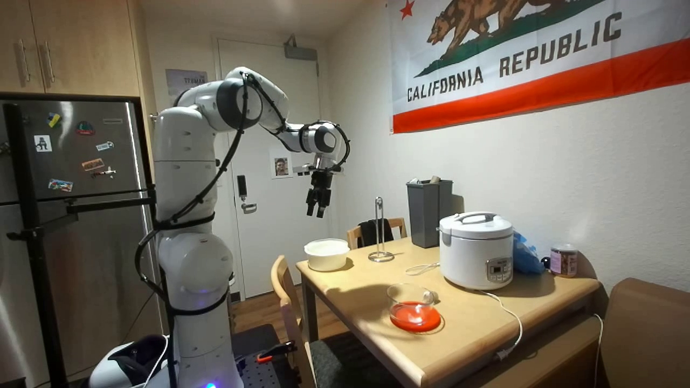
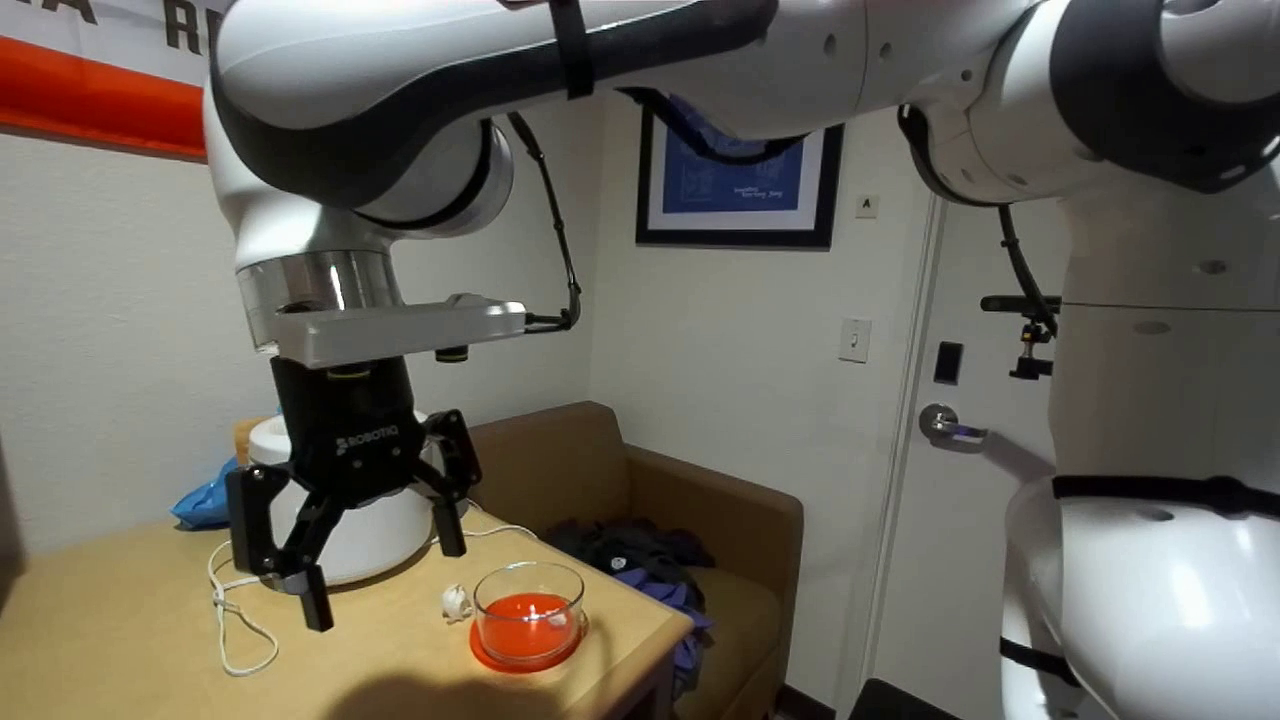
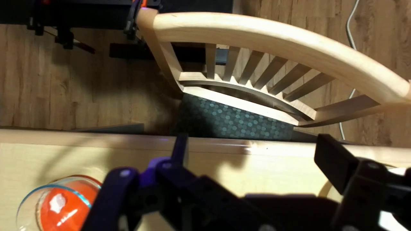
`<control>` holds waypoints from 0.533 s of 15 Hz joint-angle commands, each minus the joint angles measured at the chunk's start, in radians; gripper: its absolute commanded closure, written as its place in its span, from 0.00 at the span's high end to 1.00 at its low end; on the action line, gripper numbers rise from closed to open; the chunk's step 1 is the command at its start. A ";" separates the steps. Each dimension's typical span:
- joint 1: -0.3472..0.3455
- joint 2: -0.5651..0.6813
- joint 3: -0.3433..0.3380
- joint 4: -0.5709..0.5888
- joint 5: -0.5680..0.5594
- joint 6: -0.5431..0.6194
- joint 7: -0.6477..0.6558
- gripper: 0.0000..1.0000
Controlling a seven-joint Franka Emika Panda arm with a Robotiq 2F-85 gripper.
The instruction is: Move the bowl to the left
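Note:
The white bowl (image 1: 327, 258) stands upright on the table corner nearest the door in an exterior view. A white patch at the right edge of the wrist view (image 3: 398, 171), mostly hidden behind a finger, may be part of it. It is not seen in an exterior view where the arm fills the top. My gripper (image 1: 316, 211) hangs fingers down, well above the table. It shows in an exterior view (image 2: 385, 578) with its fingers wide apart and nothing between them. In the wrist view the gripper (image 3: 252, 141) is also open, over the table's edge.
A glass bowl (image 1: 401, 295) sits on an orange-red dish (image 1: 416, 318) beside a small white lump (image 2: 456, 603). The rice cooker (image 1: 474, 256), a grey bin (image 1: 423, 215), a metal stand (image 1: 380, 237) and white cords share the table. A wooden chair (image 3: 276, 35) stands at its edge.

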 commanded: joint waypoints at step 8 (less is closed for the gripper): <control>0.196 0.333 -0.014 0.333 -0.004 0.051 0.263 1.00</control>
